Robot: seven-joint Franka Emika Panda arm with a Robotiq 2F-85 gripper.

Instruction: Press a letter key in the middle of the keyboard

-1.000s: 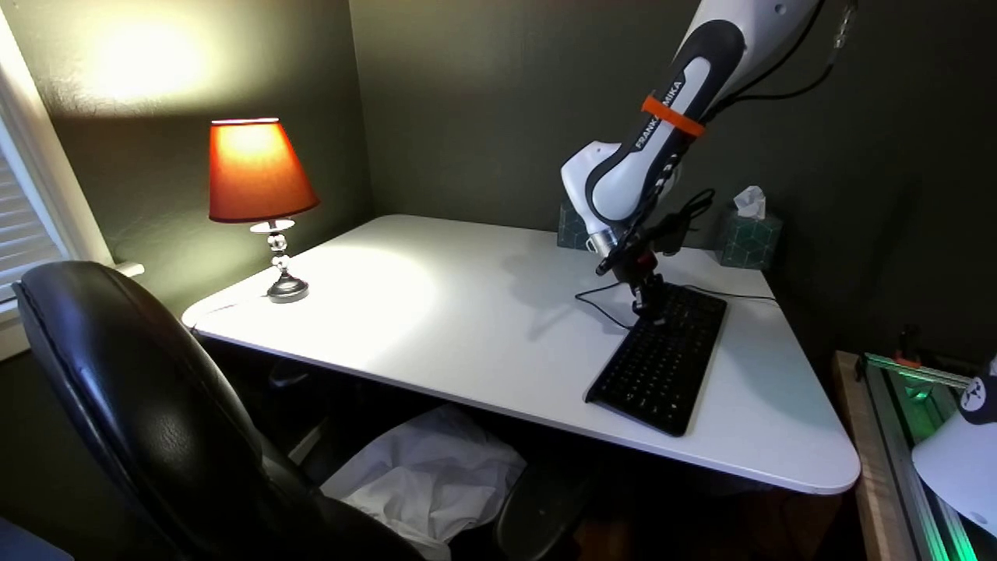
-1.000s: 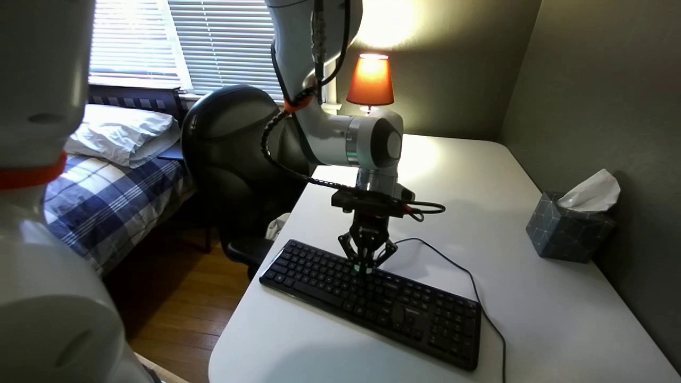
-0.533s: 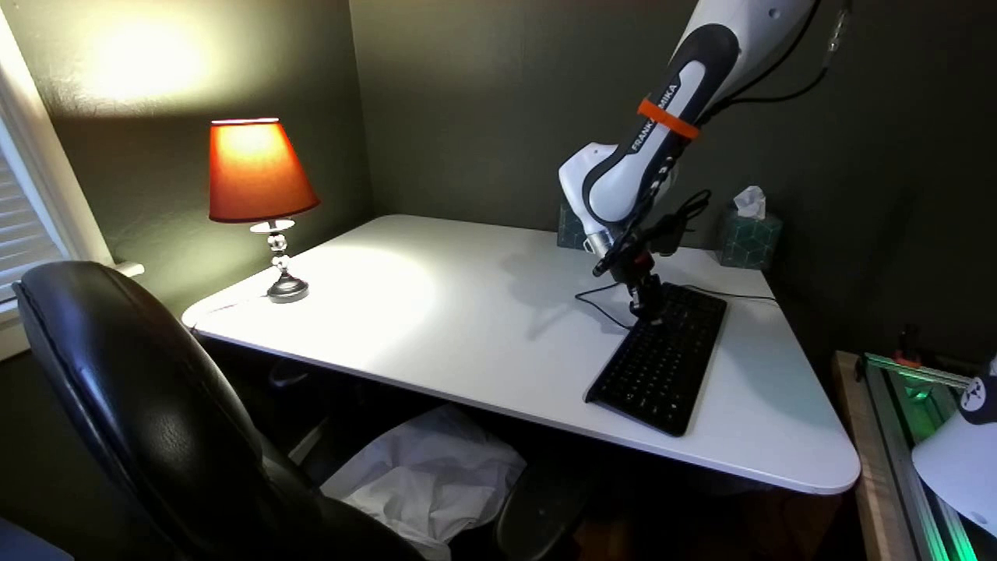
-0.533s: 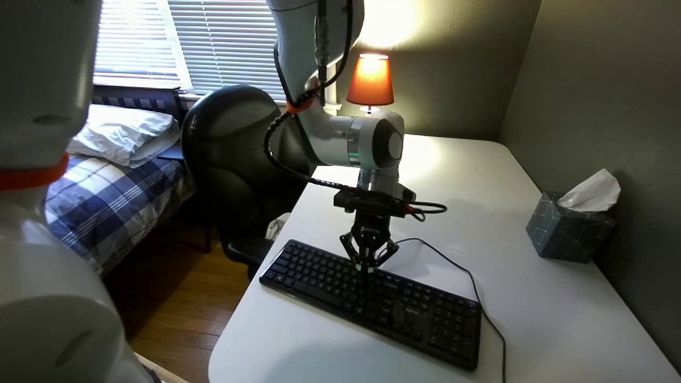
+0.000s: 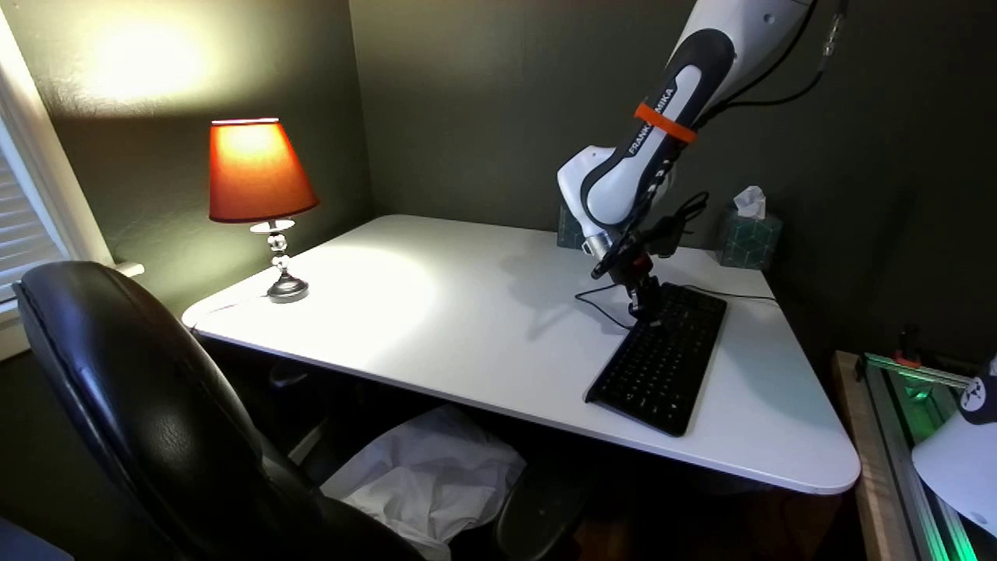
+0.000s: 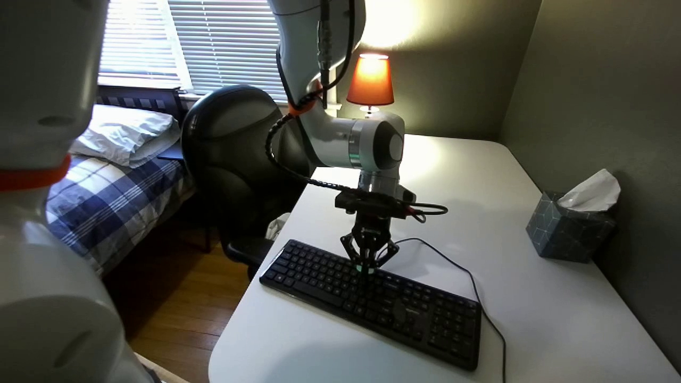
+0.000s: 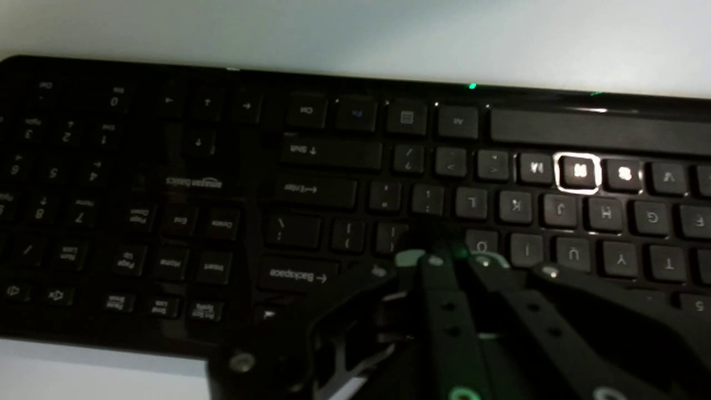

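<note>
Standing over the keyboard [image 6: 375, 309], gripper [image 7: 458, 258] jaws together

The keyboard lies flat on the white table [image 6: 532, 340], beneath the jaws, which point down at its keys. They are pressed together, tip to tip. In the wrist view the fingertips [image 7: 410, 258] show just beside the O key [image 7: 481, 243]; whether they touch any key cannot be told.

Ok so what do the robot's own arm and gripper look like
The arm is white and black, smoothly rounded, with an orange band partly covering its lettering; "FRANK" and "MIKA" show. A ridged-looking black cable curls along its side. The gripper is black, with slim jointed linkages and fingertips edged in pale green.
</note>
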